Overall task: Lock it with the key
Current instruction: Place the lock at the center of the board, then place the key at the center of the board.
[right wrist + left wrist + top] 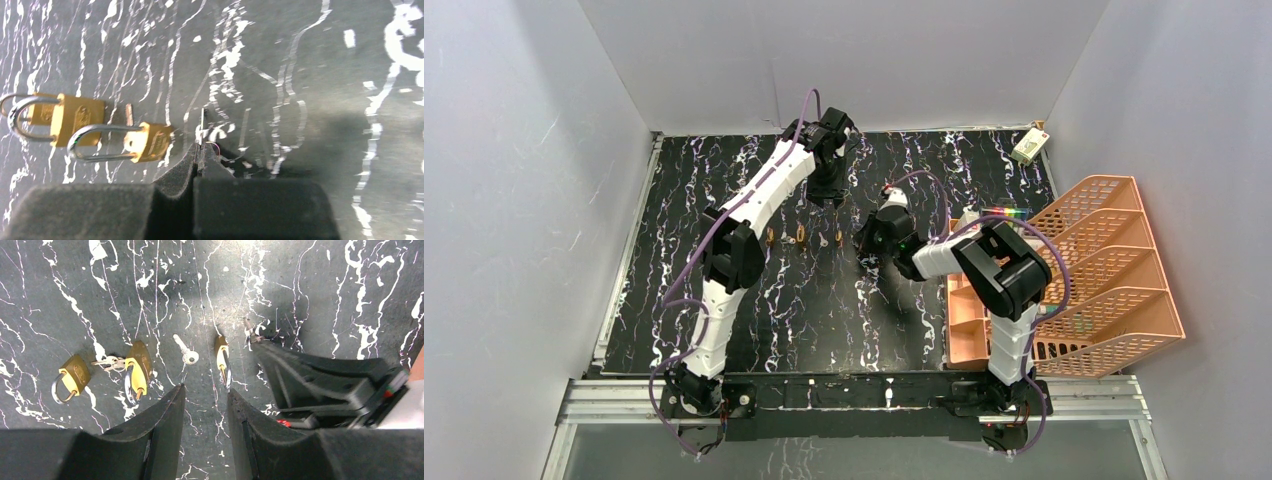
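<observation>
Top cam is looking down from high behind the near edge, far off, w/ whole table [824, 320]; both wrist cams are pointing down close, sharing the padlocks [137, 365].

I'm looking at a black bench [824, 320] veined with white. Three brass padlocks lie in a row near its middle: the left padlock [75, 374], the middle padlock [139, 362] and the right padlock [221, 352]. A key bunch [107, 361] lies between the first two, and a single key [186, 352] between the last two. An orange rack [1114, 250] sits at the bench's right edge, with a white box [1028, 146] at the far right corner.
</observation>
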`<action>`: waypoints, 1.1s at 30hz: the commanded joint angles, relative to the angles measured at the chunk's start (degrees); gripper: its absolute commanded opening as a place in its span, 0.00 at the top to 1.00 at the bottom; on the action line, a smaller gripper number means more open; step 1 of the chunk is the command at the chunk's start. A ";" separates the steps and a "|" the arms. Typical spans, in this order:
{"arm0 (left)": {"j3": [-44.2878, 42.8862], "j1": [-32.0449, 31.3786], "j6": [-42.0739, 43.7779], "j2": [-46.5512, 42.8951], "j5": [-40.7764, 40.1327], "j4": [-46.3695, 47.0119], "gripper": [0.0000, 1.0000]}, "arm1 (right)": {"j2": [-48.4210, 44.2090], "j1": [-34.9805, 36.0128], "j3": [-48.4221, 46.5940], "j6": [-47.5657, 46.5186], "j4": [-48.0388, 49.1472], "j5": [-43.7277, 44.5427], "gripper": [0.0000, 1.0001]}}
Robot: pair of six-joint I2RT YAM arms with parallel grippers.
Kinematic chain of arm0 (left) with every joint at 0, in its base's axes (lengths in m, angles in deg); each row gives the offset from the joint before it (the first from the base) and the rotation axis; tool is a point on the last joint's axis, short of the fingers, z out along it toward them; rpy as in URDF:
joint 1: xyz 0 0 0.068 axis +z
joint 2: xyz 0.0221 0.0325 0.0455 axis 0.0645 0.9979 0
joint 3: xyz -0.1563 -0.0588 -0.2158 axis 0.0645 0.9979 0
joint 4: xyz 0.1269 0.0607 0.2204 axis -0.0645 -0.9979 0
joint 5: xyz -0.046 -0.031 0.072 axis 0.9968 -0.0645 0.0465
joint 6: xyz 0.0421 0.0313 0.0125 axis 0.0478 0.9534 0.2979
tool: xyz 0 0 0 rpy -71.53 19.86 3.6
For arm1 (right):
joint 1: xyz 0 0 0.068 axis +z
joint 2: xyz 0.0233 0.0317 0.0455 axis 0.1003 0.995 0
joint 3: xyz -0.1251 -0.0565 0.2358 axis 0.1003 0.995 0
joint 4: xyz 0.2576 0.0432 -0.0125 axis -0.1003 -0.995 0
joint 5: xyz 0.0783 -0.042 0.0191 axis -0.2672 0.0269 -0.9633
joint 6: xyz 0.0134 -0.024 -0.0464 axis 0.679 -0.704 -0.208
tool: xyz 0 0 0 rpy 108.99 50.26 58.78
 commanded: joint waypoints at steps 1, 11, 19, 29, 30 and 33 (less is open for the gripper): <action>0.60 0.48 0.21 -5.46 0.00 -0.51 0.64 | -2.43 -3.89 1.62 -1.00 -1.93 0.91 1.00; 3.56 0.59 0.09 -7.41 -0.08 0.89 0.64 | -2.30 -4.96 1.50 -2.20 -2.04 0.07 1.00; 6.38 0.85 -0.05 -9.83 0.01 3.00 0.64 | -2.18 -4.79 2.40 -1.15 -1.80 -3.09 1.00; 13.31 1.72 0.21 -14.93 -0.84 7.31 0.59 | -1.73 -3.66 0.59 -2.49 -4.88 -3.77 0.73; 14.12 1.99 0.33 -15.61 -0.73 8.01 0.56 | -2.04 -3.65 0.42 -2.91 -5.57 -3.16 0.66; 17.89 3.17 0.98 -18.67 -0.47 10.63 0.34 | -4.56 -3.70 -0.17 -4.63 -8.07 -1.78 0.43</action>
